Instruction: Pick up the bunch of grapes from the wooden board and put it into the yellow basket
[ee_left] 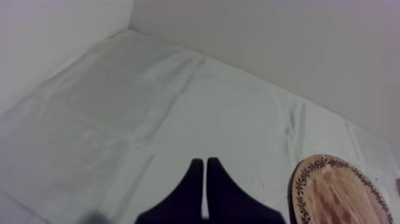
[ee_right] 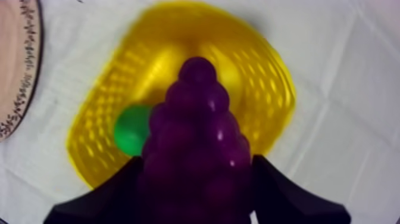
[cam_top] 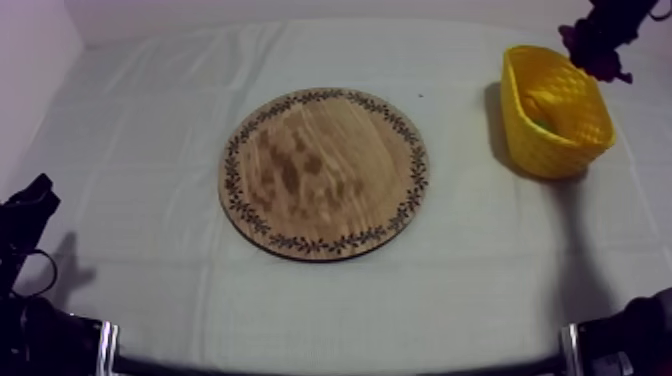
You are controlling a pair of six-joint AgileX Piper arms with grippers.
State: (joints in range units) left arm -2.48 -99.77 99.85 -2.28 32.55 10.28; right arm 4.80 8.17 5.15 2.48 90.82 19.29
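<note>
Purple grapes (ee_right: 196,125) clamped in right gripper (ee_right: 199,179), long axis running out past the tips; basket (ee_right: 265,71) lies straight below them, mouth up, green fruit (ee_right: 132,128) inside; left gripper (ee_left: 205,163) closed on nothing, well apart.

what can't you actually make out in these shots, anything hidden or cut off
Green thing in the yellow basket: right wrist view, partly behind the bunch of grapes; its kind is unclear.
Basket floor: same view, mostly covered by the grapes held in the right claw.
Wooden board: left wrist view, cut off by the picture's edge.
Basket contents: top view, too small to name.
</note>
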